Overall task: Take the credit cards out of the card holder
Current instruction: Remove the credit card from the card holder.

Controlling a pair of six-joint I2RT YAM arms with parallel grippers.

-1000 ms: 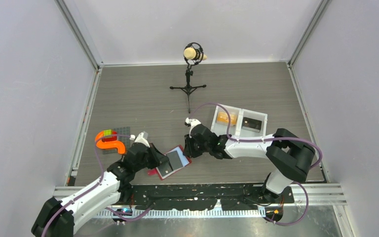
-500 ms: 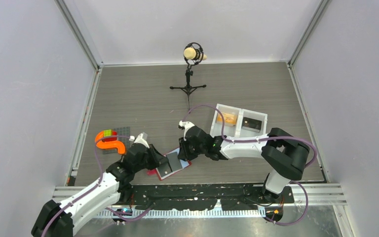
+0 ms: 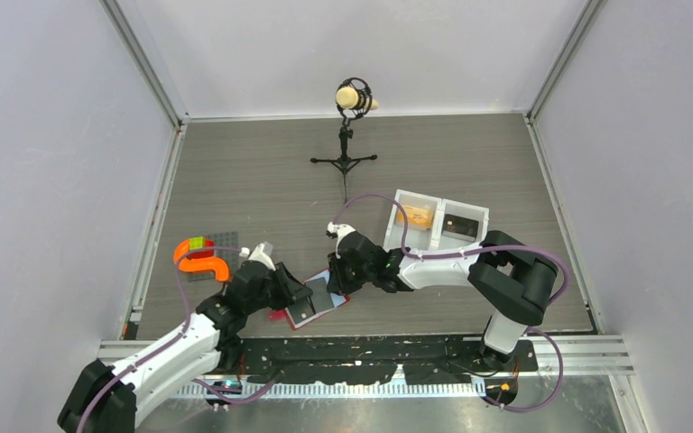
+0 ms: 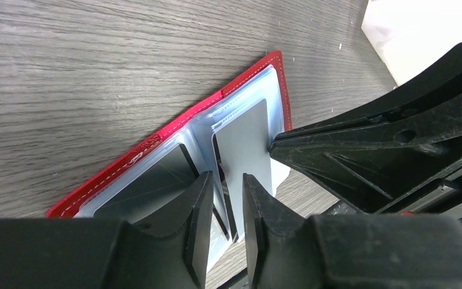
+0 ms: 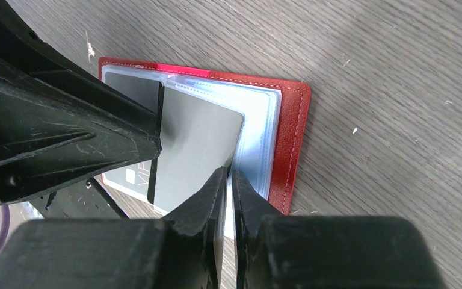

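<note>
Down near the front edge of the dark grey wooden table (image 3: pixel 262 171), between the two arms: small flat red folding card holder (image 5: pixel 289 144), lying open with its pale blue pockets facing up. Sitting in one pocket, a thin flat light grey credit card (image 5: pixel 198 144). Beside it in the next pocket, a darker grey card (image 5: pixel 131 90). Neither one out yet.

Left gripper (image 4: pixel 227 180), black, low over the near side of the holder, fingers a little way apart with a thin pocket leaf between them. Cannot tell if squeezing it or just around it.

Right gripper (image 5: pixel 228 174), black too, at a corner of the light grey card, fingers pressed almost together on something thin. Cannot tell if card or clear pocket.

Farther back, well apart from the holder: a white two-part plastic tray (image 3: pixel 466 205), things inside too small to name.

Looks like early in the job, or partway at best: holder open, one card about to be pulled. Left to do: slide that card free, then the darker one.
</note>
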